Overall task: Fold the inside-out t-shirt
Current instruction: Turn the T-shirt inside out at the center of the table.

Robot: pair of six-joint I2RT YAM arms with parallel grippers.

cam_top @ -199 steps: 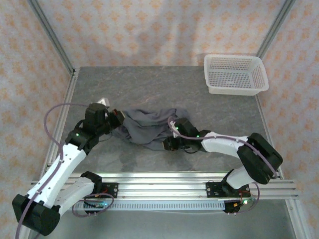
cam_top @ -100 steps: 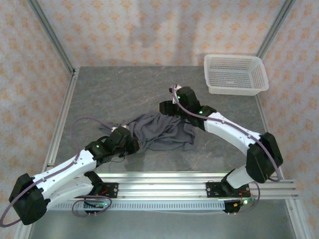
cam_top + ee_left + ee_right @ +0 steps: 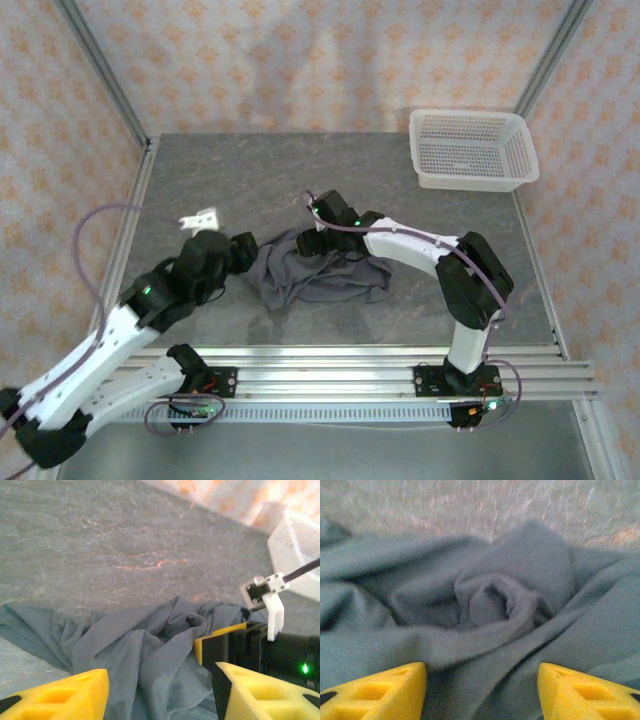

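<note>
shirt (image 3: 325, 275) bunched at mid-table
the left gripper (image 3: 160, 680) is spread wide at the shirt's left edge; the right gripper (image 3: 482, 672) is held agape over its far edge. a basket (image 3: 470, 181) is seen far right.

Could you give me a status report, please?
T-shirt bunched up, not folded. Left gripper, right gripper over it, jaws open. White basket at the far right corner, well clear.

Crumpled grey t-shirt (image 3: 330, 278); left gripper (image 3: 245, 250) at its left edge, right gripper (image 3: 311, 241) at its far edge; white basket (image 3: 470, 180) well beyond, right.
</note>
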